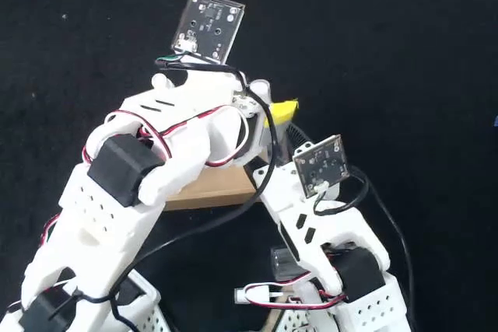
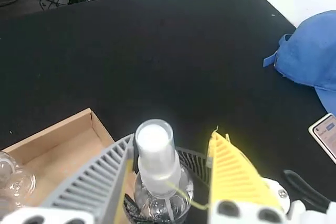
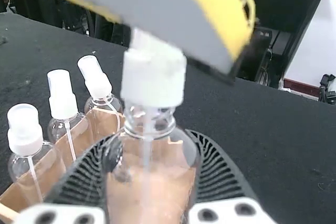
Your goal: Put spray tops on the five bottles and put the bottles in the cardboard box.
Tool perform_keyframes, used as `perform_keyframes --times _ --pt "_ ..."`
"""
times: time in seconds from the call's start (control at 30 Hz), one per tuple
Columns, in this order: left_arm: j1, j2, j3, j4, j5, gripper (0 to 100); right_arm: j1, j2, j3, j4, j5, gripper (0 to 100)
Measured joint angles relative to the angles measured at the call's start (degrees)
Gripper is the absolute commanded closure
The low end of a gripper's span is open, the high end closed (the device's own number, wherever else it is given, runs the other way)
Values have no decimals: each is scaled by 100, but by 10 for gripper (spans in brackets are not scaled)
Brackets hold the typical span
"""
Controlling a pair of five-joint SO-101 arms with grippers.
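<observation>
Right gripper is clamped on the body of a clear bottle, with the ribbed black fingers pressing both sides. The bottle is upright at a corner of the cardboard box; whether it's over the box or just outside can't be told.

Left gripper is apart and straddles the white spray top on that bottle. The grey finger touches the top; the yellow finger stands off it (a gap shows in the left wrist view).

Three bottles with tops on stand in a row along one wall inside the box.

The box sits mid-table, under both arms, nearer their edge than the far edge. A blue cap lies by the right edge, well apart from the box.
</observation>
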State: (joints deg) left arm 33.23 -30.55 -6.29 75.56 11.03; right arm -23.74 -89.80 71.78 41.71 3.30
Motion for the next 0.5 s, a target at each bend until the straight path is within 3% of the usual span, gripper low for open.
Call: perform_keyframes --times 0.2,0.5 --pt "0 -9 9 0 -105 787 0 0 0 0 0 988" --pt "-633 -18 -316 0 -281 787 -9 0 62 -149 0 988"
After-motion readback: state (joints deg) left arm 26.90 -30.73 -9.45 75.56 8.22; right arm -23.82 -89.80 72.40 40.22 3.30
